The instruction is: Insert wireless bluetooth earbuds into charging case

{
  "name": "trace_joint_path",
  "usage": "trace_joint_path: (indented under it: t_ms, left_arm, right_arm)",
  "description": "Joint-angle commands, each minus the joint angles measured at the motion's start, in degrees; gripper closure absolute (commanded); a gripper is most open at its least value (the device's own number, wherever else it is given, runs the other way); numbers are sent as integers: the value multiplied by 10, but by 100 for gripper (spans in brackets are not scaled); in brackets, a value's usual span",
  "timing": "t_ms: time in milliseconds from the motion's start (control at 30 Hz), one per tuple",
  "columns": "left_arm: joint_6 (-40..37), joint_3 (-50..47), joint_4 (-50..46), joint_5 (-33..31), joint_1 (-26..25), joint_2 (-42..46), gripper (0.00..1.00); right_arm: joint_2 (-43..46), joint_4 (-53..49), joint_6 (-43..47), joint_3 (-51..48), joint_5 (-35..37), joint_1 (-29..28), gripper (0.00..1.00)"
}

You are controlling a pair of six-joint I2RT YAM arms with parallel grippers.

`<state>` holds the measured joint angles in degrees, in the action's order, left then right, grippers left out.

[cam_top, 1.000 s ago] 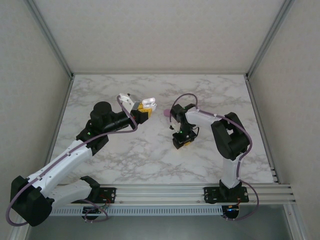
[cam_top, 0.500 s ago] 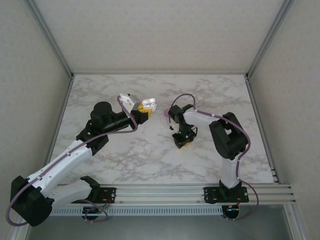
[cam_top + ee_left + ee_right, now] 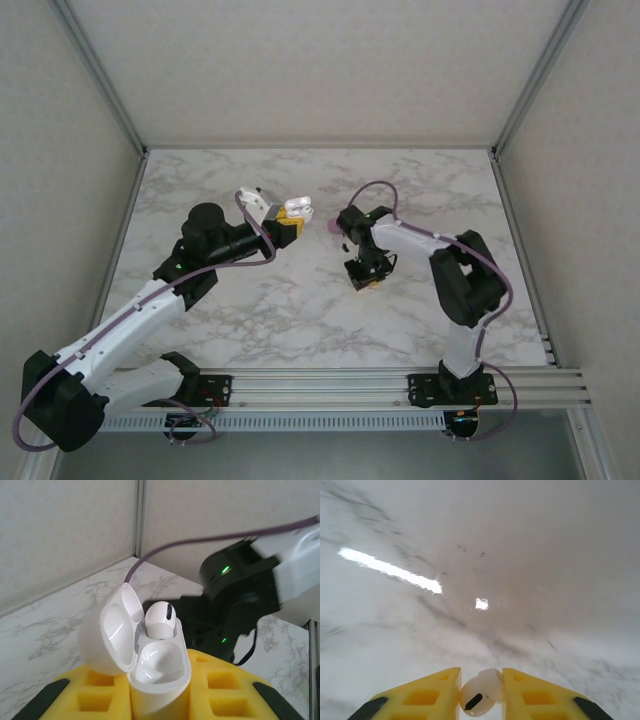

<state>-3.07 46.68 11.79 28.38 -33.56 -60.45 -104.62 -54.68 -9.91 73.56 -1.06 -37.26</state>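
Left wrist camera: the open white charging case (image 3: 160, 680) is seen clamped low on its body between the yellow fingers (image 3: 85, 695) of the left gripper (image 3: 160, 700), which is closed to the width of the case. The lid (image 3: 107, 630) is swung back to one side, so both sockets are exposed from above. One seated earbud (image 3: 160, 620) is lodged in the socket farther from the camera, and the empty socket (image 3: 162, 662) lies nearer. The case is held raised off the marble table (image 3: 300, 320) with its open side up, presumably so that the missing bud can be lowered straight in.

On the right wrist camera, the held earbud (image 3: 478, 700) is pinched between the right gripper (image 3: 481, 692) fingers, which are drawn in until only the bud's width is left between them.

From above, that gripper (image 3: 365, 278) is found right of the case (image 3: 296, 208) and nearer the arm bases, pointed down at the table and well apart from the case. A small purple object (image 3: 333, 228), too small to be identified, lies just right of the case, between it and the right arm. Open marble is left all round the case, and the table's edges are well away. The raised lid and the seated bud are judged the only edges to be cleared on the approach.
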Motion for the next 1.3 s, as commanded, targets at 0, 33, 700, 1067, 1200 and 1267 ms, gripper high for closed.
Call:
trace_joint_path:
  t_ms: [0,33,700,1067,1200,1267]
  left_arm:
    - [-10,12,18,0,-5,-11,92]
    - [-10,12,25,-1,-5,-16,92]
    - [-30,14,213,-72,-54,-124,92]
    - [-22,22,216,-90,-63,-128,91]
    - [-15,23,219,-95,-65,-129,91]
    - [-9,25,221,-97,-65,-131,91]
  right_arm:
    - [111,-6,-68,42,5,10,75]
    - [140,-3,-88,55,1,11,74]
    - [329,352,-450,45,-82,-25,73]
    - [285,394,-461,57,-59,-53,73]
    - [282,399,-453,59,-28,-79,73]
    - [281,399,-446,59,-10,-86,73]
